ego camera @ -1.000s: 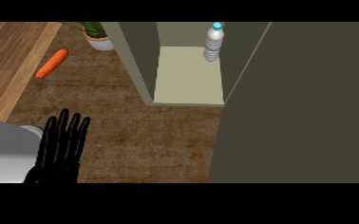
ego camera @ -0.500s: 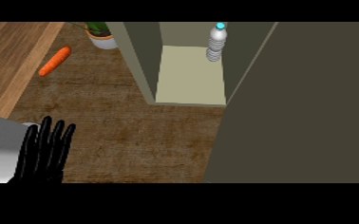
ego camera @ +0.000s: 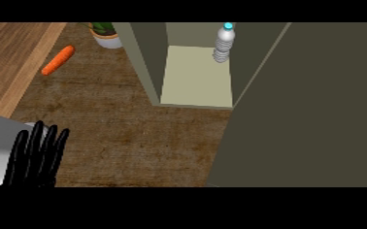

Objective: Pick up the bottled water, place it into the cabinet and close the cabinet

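Note:
The bottled water, clear with a blue cap, stands upright at the back right of the cabinet's pale shelf. The cabinet's olive right wall runs beside it. A large dark door panel covers the right side of the view, angled partly across the opening. My left hand shows at the lower left edge with fingers straight and pointing up, far from the cabinet and holding nothing. My right hand does not show in this view.
An orange carrot lies on the brown counter at the upper left. A potted plant stands behind it next to the cabinet wall. A lighter wooden strip runs along the left edge.
My left hand has drifted down and to the left toward the picture's corner. The door panel has not swung any further across the opening. The bottle has not moved.

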You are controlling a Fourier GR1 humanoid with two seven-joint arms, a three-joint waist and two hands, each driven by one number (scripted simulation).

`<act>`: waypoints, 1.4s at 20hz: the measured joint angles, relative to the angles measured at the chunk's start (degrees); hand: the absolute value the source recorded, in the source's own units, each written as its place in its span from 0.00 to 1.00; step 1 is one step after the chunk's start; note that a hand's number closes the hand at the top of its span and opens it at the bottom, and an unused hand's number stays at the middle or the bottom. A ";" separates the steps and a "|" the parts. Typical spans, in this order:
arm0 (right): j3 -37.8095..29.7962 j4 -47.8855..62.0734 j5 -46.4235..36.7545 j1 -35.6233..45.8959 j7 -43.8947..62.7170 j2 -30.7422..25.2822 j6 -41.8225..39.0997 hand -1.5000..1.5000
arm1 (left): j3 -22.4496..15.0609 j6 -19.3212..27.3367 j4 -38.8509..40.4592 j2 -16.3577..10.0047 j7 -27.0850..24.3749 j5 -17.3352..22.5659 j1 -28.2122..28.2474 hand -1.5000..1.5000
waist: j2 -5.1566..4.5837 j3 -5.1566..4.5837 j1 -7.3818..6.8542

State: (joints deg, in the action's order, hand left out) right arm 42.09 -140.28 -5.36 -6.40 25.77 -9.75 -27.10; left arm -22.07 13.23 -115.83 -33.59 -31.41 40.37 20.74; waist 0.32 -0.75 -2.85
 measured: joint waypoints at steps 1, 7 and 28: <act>-0.01 -0.01 0.07 0.43 0.18 -0.19 -0.18 1.00 | 0.19 -0.14 0.00 -0.07 0.00 0.08 -0.11 0.00 | -0.03 -0.01 -0.03; -0.18 0.03 0.75 2.09 0.83 -0.77 -1.18 1.00 | 1.61 -1.82 -0.30 -1.14 -0.40 0.92 0.61 0.00 | -0.28 -0.07 -1.21; -0.87 7.19 25.94 -0.25 5.18 1.53 -3.30 1.00 | 3.33 -7.28 -0.81 -3.68 -0.61 2.42 0.56 0.00 | -2.86 -0.13 -6.72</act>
State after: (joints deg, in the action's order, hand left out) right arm 41.22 -133.09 20.58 -6.65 30.95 -8.22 -30.40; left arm -18.74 5.94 -116.64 -37.27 -32.02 42.79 21.30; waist -2.54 -0.88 -9.57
